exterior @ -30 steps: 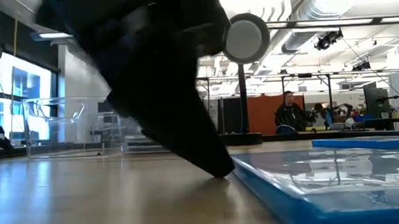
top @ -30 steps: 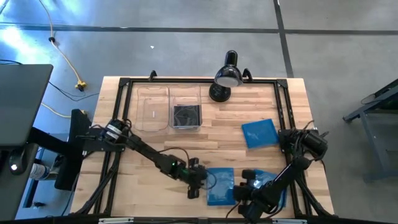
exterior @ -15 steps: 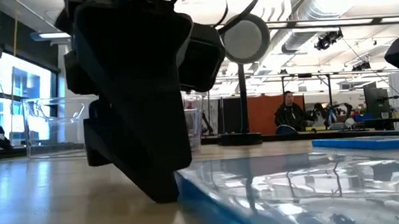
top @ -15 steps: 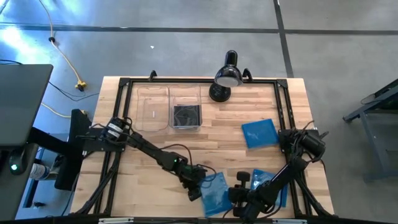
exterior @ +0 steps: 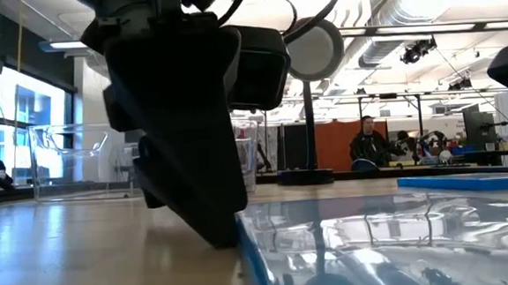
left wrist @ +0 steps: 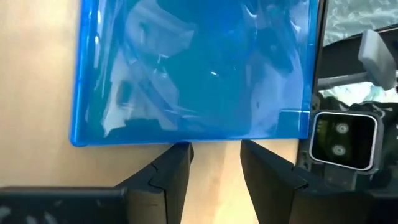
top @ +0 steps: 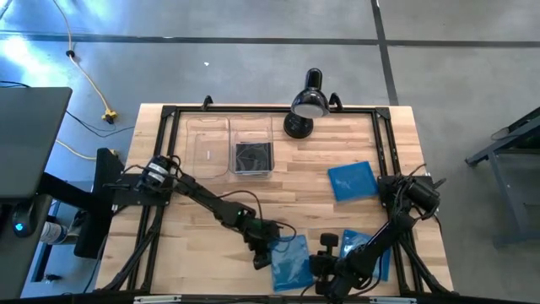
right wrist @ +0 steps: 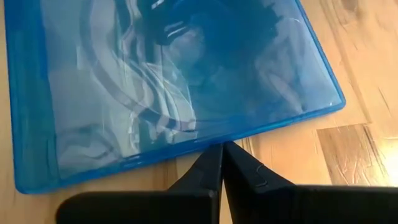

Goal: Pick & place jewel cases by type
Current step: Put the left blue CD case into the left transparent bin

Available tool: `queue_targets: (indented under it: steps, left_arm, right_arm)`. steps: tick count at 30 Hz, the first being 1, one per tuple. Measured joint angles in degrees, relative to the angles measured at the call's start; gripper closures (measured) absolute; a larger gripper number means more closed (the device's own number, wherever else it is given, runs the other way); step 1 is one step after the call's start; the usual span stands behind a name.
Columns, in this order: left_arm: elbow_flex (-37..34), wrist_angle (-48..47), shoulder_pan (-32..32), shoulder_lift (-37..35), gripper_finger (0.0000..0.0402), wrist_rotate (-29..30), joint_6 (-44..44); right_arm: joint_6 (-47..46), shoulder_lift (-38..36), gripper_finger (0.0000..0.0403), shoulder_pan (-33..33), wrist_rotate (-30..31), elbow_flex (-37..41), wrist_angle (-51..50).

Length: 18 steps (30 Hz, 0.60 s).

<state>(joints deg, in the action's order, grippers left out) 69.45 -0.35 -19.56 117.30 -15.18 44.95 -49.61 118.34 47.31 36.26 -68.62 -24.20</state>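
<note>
Left gripper (top: 264,251) reaches low across the wooden table (top: 211,198), fingers parted at the edge of the translucent blue square jewel case (top: 291,260), apparently just touching it. Right gripper (top: 325,272), fingers closed, presses its opposite edge.

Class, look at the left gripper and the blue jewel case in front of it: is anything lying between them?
Nothing visible. The left gripper, fingers parted, sits right at the edge of the blue jewel case, with only bare table there.

Blue jewel case (exterior: 392,240) cut off by low view's lower and right edges, dark contents of right clear bin (top: 252,156) too small to identify, person (exterior: 366,143) in background too distant for detail
</note>
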Motion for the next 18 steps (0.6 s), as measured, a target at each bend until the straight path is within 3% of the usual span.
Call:
queue_targets:
  steps: [18]
  left_arm:
    - [1.0,3.6,1.4,0.2,0.0255,4.3,-7.5]
  right_arm:
    - [-3.0,-3.4,0.0402,1.3,5.1,-2.2,-13.5]
